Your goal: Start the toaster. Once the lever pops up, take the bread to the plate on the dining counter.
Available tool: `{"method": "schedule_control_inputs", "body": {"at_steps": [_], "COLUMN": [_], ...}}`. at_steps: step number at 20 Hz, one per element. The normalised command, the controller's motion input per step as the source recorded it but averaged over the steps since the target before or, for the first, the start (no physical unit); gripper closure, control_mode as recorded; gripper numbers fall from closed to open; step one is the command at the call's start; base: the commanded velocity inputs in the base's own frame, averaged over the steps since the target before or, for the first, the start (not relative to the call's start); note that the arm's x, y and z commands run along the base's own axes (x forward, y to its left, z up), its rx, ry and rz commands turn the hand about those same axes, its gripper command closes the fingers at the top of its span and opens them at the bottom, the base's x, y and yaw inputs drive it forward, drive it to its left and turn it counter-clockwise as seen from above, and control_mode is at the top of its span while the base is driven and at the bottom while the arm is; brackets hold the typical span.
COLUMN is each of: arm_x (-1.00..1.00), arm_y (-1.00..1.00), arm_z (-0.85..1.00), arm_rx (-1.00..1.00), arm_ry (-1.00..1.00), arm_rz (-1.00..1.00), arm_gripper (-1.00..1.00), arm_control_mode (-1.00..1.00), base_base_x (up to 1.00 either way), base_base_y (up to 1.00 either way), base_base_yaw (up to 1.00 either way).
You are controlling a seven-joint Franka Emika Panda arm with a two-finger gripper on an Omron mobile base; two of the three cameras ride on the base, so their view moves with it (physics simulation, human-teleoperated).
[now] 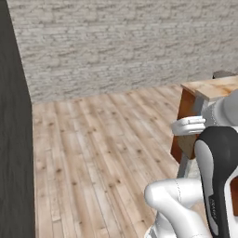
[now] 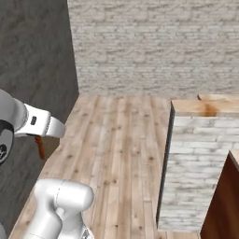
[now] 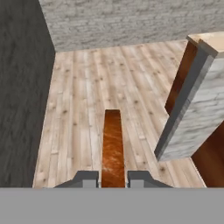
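From the left base camera, the white arm rides low over a plank floor [image 1: 93,153], with a corner of the dining counter [image 1: 211,87] showing beige and orange at the right edge; the plate and toaster lie outside the shot.

From the right base camera, a reddish-brown sliver of the bread [image 2: 40,146] hangs below the arm's white wrist, above the boards, well apart from a brick-faced pillar [image 2: 193,172] topped in beige stone.

From the hand camera, the gripper [image 3: 113,179] is clamped tight on the slice, held edge-on and upright between the dark finger tips [image 3: 87,177]. The carry looks well under way. Done well, it means keeping the squeeze firm, swinging wide of the pillar corner, and releasing only above the plate.
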Motion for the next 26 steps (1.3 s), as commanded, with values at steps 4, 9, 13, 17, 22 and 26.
{"method": "schedule_control_inputs", "body": {"at_steps": [4, 9, 13, 17, 22, 26], "arm_x": [0.0, 0.0, 0.0, 0.0, 0.0, 0.0], "arm_y": [0.0, 0.0, 0.0, 0.0, 0.0, 0.0], "arm_z": [0.0, 0.0, 0.0, 0.0, 0.0, 0.0], "arm_rx": [0.0, 0.0, 0.0, 0.0, 0.0, 0.0], "arm_ry": [0.0, 0.0, 0.0, 0.0, 0.0, 0.0], "arm_rz": [0.0, 0.0, 0.0, 0.0, 0.0, 0.0], "arm_gripper": [1.0, 1.0, 1.0, 1.0, 1.0, 1.0], "arm_control_mode": [1.0, 1.0, 1.0, 1.0, 1.0, 1.0], "base_base_x": [0.83, 0.8, 0.75, 0.69, 0.58, 0.54], "base_base_y": [0.26, 0.32, 0.29, 0.29, 0.34, 0.41], "base_base_yaw": [-0.22, -0.22, -0.24, -0.26, -0.28, -0.33]}}
